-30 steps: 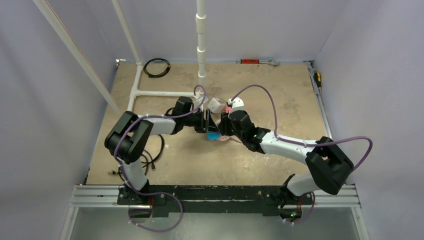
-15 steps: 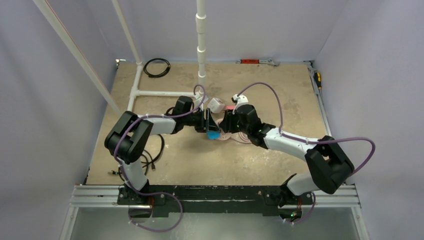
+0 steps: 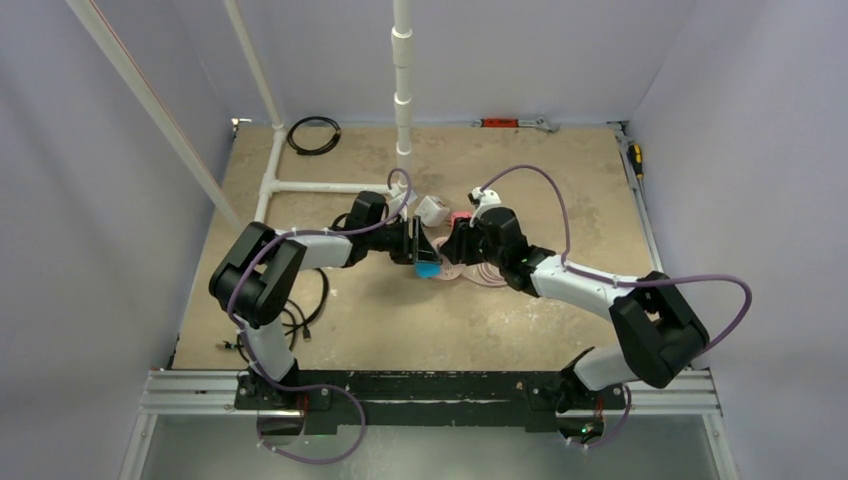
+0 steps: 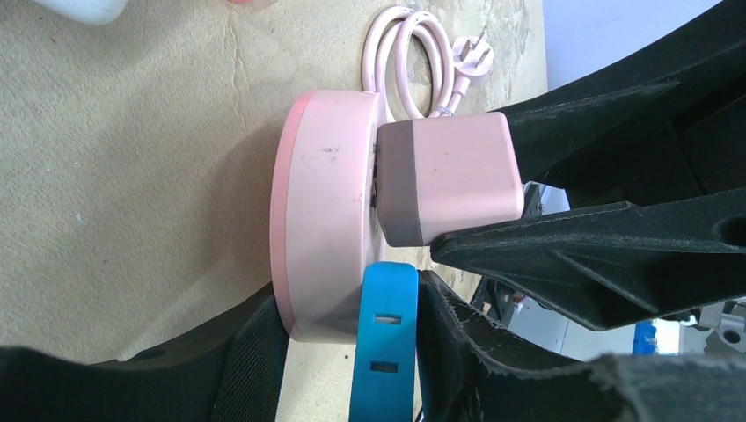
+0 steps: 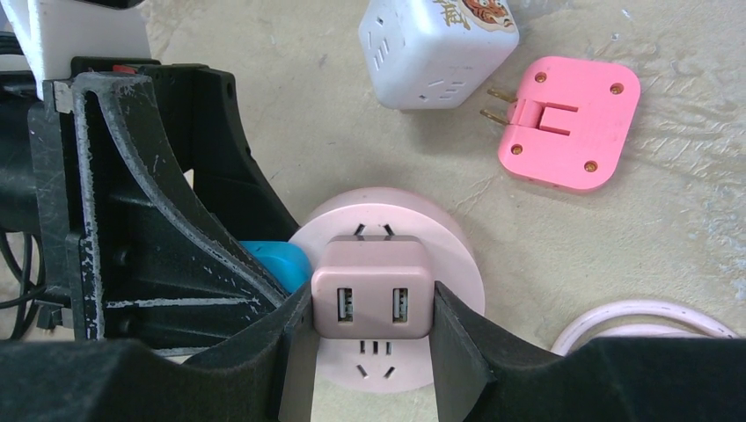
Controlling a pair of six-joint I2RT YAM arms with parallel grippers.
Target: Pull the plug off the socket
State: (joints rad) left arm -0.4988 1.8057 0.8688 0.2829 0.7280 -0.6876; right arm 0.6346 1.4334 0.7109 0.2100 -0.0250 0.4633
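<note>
Plug [image 5: 372,286]: likely rigid, light, slick-sided; flanks clamped in right tool [image 5: 372,327]; socket [image 4: 321,220] rim clamped in left tool [image 4: 321,309].

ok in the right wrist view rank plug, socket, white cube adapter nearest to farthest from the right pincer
1. plug, clamped in the right pincer
2. socket, directly behind the plug
3. white cube adapter, apart at the top

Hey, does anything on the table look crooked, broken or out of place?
Nothing looks broken or spilled. The plug sits square on the socket. Only a flat pink adapter lies loose, prongs out, beside a white cube adapter.
</note>
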